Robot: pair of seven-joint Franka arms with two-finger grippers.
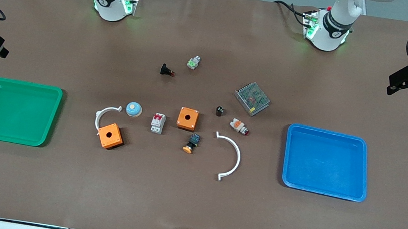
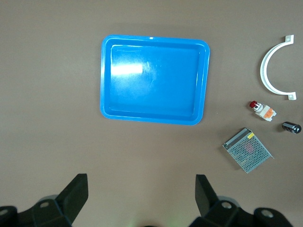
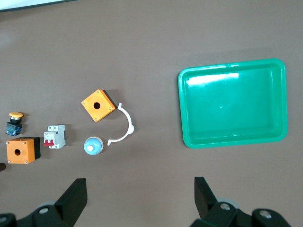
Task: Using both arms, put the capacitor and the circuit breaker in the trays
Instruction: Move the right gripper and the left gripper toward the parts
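Observation:
The capacitor, a tiny black cylinder, stands on the table between an orange box and the metal mesh unit. It also shows in the left wrist view. The circuit breaker, white-grey with red levers, lies beside that orange box, toward the right arm's end. It also shows in the right wrist view. My left gripper is open and empty, high over the table's left-arm end by the blue tray. My right gripper is open and empty, high over the right-arm end by the green tray.
A second orange box, a blue dome, two white arcs, a black-blue button with orange cap, a white-orange button, a black red-tipped button and a green-white part lie mid-table.

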